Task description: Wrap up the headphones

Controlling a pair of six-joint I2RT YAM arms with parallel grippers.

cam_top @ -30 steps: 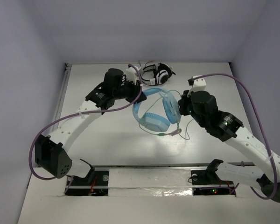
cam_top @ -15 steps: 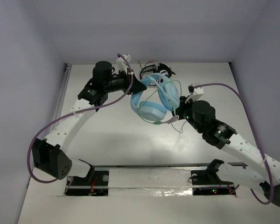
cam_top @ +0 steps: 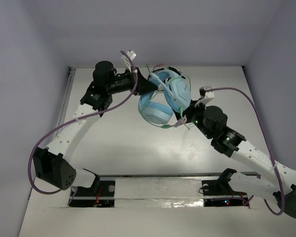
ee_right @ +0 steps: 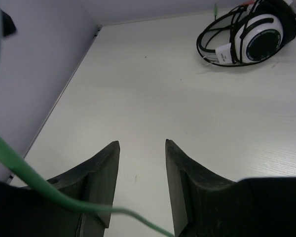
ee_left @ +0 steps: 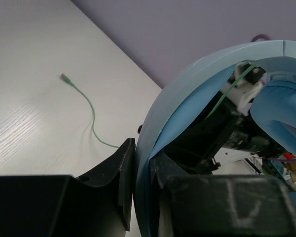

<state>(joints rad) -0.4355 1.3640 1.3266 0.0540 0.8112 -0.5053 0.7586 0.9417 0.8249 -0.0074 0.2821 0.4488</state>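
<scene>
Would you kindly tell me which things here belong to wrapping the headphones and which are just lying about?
For the job: light blue headphones; their pale green cable; left gripper, shut on the headband; right gripper, open, the cable running across it.
Lying about: black-and-white headphones.

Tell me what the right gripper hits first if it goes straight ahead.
Probably bare table: the open right gripper aims at it, with the black-and-white headphones off to the side. Depth is unclear.
</scene>
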